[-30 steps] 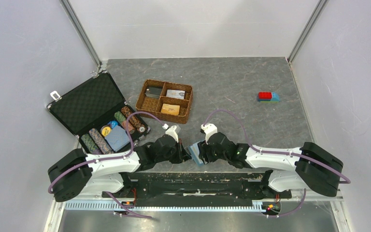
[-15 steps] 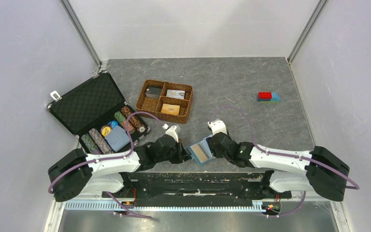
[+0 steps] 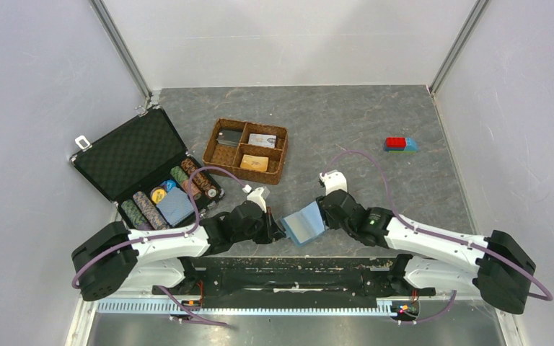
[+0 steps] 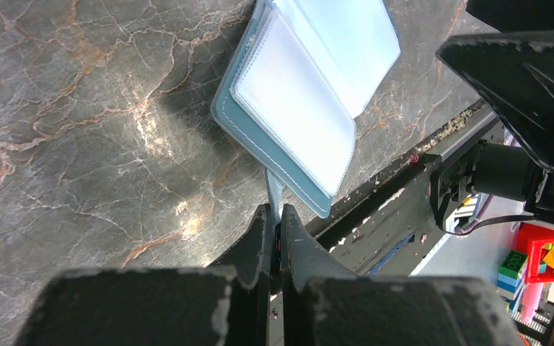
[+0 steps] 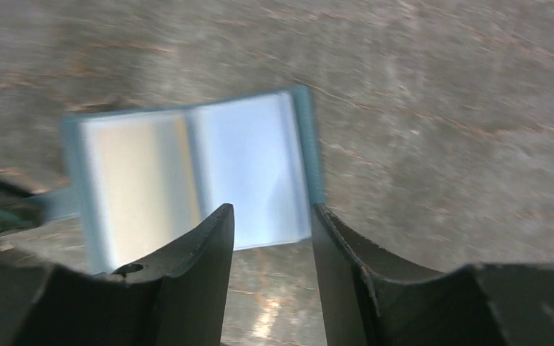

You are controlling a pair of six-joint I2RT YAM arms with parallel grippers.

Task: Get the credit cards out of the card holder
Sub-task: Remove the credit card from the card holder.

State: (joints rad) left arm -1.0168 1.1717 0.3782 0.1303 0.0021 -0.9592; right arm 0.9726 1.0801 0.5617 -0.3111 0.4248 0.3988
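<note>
The card holder is a light-blue bifold lying open near the table's front edge, between both arms. My left gripper is shut on a thin blue flap at its edge; in the left wrist view the jaws pinch that strip below the clear sleeves. My right gripper stands open just right of the holder with nothing between its fingers. In the blurred right wrist view the holder lies beyond that gripper. A yellowish credit card shows through its left sleeve.
A brown wicker tray with small items stands at the back. An open black case with poker chips lies to the left. A red and blue block sits far right. The table's front edge and rail run right under the holder.
My right gripper pulled back to the right, off the holder, with its jaws narrowing. A blue page now shows to the right of the tan card face in the top view. The left gripper has not moved.
</note>
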